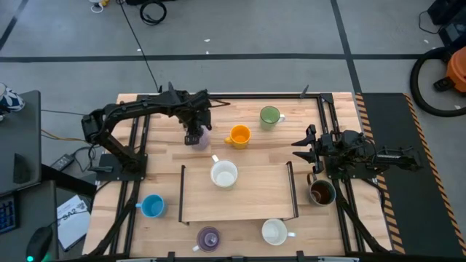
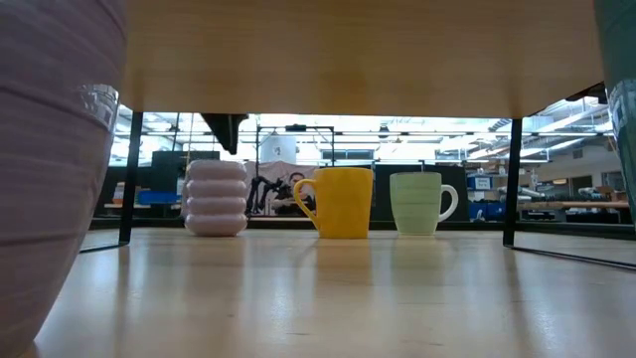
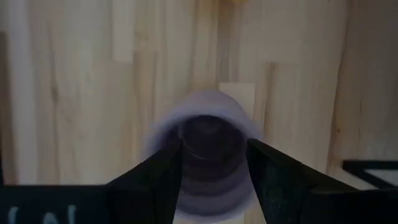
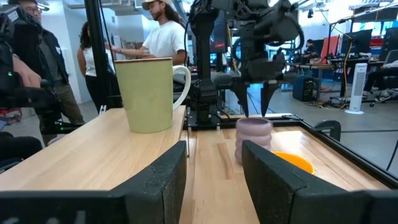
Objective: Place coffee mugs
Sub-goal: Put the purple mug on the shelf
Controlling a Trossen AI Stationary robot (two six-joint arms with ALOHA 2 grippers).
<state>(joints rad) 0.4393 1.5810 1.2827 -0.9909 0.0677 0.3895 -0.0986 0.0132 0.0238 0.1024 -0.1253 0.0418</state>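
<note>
Standing upright directly beneath the left gripper [image 1: 195,135], the purple mug [image 1: 199,138] sits below parted fingers, apparently released; right gripper [image 1: 306,143] waits open.

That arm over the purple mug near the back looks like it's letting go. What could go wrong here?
Two things, I'd guess. The left gripper has its fingers just above the purple mug's rim, so lifting away crookedly could catch the rim and tip or drag it. The orange mug stands right beside it, so a dragged mug could bump it. The right gripper waits apart, near the brown mug.
</note>
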